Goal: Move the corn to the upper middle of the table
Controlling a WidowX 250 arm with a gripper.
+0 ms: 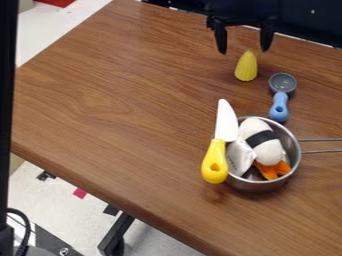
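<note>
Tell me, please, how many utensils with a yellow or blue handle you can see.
2: the knife, at the left rim of the pot, and the spoon, just beyond it toward the corn. The pot may hide more.

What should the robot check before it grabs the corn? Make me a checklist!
1. Gripper open: ok, its two fingers are spread apart.
2. Corn free to pick up: ok, nothing is touching it.
3. Fingers beside the corn's fat part: not ok, the fingertips are up near its pointy end.
4. Fingers low enough to grab: cannot tell, this one slanted view doesn't settle the height.
5. Blue-handled spoon out of the way: ok, there's a gap between it and the corn.
6. Pot and yellow-handled knife out of the way: ok, they're farther down the table.
</note>
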